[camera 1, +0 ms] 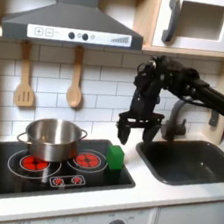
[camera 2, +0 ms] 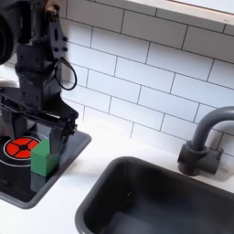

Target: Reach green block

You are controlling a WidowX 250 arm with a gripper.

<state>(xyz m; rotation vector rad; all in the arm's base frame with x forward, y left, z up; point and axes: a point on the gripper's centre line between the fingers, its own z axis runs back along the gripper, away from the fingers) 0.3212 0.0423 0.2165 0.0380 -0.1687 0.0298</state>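
First exterior view: toy kitchen setup, white tabletop (camera 1: pixel 173 198) with white brick wall tiles (camera 1: pixel 104 78) behind. Grey range hood (camera 1: pixel 71 22) up top at the first exterior view's left, microwave (camera 1: pixel 209 24) at its top right. Dark sink basin (camera 1: pixel 190 160) at that view's right, grey faucet (camera 1: pixel 179 118) behind it; both also seen in the second exterior view, basin (camera 2: pixel 155 196) low and faucet (camera 2: pixel 206 142) on the second exterior view's right. Black cooktop (camera 1: pixel 65 173) with red burner rings sits at the first exterior view's left. Black arm (camera 1: pixel 203 91) comes in from the first exterior view's right edge and bends down toward the cooktop.

Steel pot (camera 1: pixel 52 139) stands at the cooktop's rear left, behind the left burner. Two wooden utensils hang on the wall: a slotted spatula (camera 1: pixel 26 80) and a spoon (camera 1: pixel 76 79).

Gripper (camera 1: pixel 134 132) hangs above the cooktop's right edge, jaws released, fingers spread and pointing down (nothing between them). In the second exterior view the gripper (camera 2: pixel 37 128) sits directly over the block, fingertips roughly level with its top; contact can't be judged.

Green block (camera 1: pixel 115 158): small, bright solid green, boxy, plain faces, far smaller than the pot. It stands upright on the cooktop's right part, next to the right burner ring, well apart from the pot. In the second exterior view the green block (camera 2: pixel 43 157) looks slightly taller than wide, partly framed by the jaws.
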